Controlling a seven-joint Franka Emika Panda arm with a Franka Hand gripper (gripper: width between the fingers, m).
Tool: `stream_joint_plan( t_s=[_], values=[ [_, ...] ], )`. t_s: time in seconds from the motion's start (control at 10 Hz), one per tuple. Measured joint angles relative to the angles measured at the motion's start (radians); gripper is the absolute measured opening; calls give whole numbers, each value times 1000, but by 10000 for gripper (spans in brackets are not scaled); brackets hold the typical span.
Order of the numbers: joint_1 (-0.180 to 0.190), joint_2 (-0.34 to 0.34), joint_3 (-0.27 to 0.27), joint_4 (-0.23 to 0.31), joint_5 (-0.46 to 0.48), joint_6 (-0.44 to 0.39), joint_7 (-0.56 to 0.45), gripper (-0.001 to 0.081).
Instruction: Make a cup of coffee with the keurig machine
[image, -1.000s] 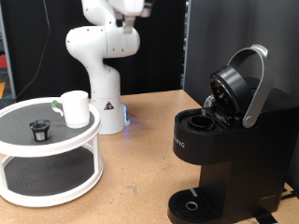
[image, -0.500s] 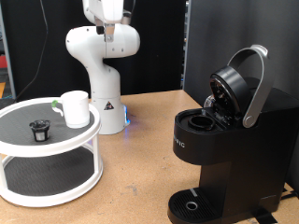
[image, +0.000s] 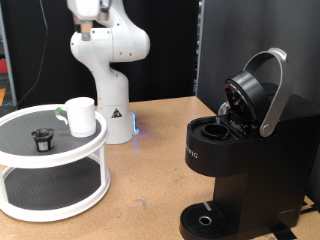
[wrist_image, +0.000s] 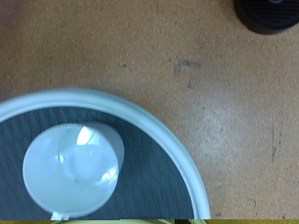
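Note:
The white mug (image: 80, 115) stands upright on the top tier of a round white two-tier stand (image: 70, 157) at the exterior view's left. A small dark coffee pod (image: 41, 139) sits on the same tier, left of the mug and apart from it. The black keurig machine (image: 240, 150) stands at the right with its lid raised and the pod chamber open. My gripper (image: 86, 30) hangs high at the top of the view, above the mug, touching nothing. The wrist view looks straight down on the empty mug (wrist_image: 73, 170) and the stand's rim (wrist_image: 177, 159); no fingers show there.
The white arm base (image: 110, 70) stands behind the stand on the brown wooden table (image: 150, 170). The machine's round drip tray (image: 205, 220) is at the bottom right, and its edge shows in the wrist view (wrist_image: 271, 14). A black backdrop is behind.
My hand has swung towards the exterior view's left, from above the arm base to over the stand with the mug. Mug, pod and machine have not moved.

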Motion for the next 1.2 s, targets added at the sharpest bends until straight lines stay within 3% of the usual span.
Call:
stream_joint_plan(
  t_s=[0.4, 0.9, 1.2],
  values=[
    [-3, 23, -28, 13, -4, 3, -43, 807],
    [-25, 105, -154, 46, -67, 51, -140, 807],
    [-25, 126, -167, 58, -64, 57, -155, 807]
  ],
)
